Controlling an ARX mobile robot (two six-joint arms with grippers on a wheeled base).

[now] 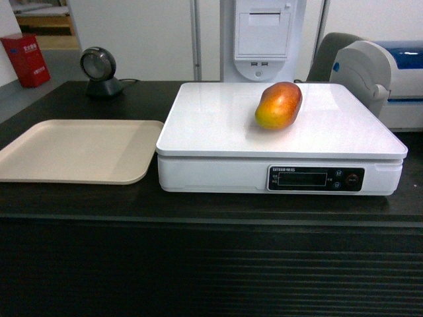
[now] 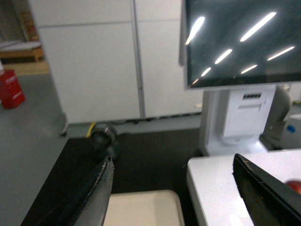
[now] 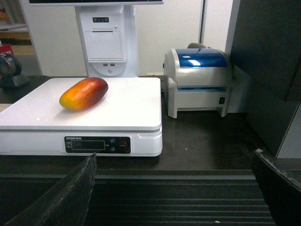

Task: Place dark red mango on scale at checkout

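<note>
The dark red mango (image 1: 279, 105) lies on its side on the white platform of the scale (image 1: 218, 122), free of both grippers, so the placement reads as done. The right gripper (image 3: 174, 197) stands with its 2 jaws wide apart and empty, back from the counter's front edge; the mango sits ahead of and to the left of that gap, well apart from either jaw. The left gripper (image 2: 171, 197) is likewise spread and empty, with the scale's far left corner and the beige tray (image 2: 143, 207) ahead between the jaws. Risk, as a judgement: the mango is oval and the platform glossy, so any knock to the scale from an arm swinging in could set it rolling toward an edge; it rests nearer the far side than the display strip (image 1: 316, 178), which leaves some margin at the front. A careless reach by the left arm could also clip the tray or the round scanner (image 1: 99, 71) (standing ahead and left of the jaws). The checkout (image 1: 198, 264) is a dark counter with a ribbed front panel. Behind it stand a white terminal post (image 1: 263, 39), a label printer (image 3: 200, 80) with a blue lid, white wall panels and a red box (image 1: 25, 59) on a grey floor.
</note>
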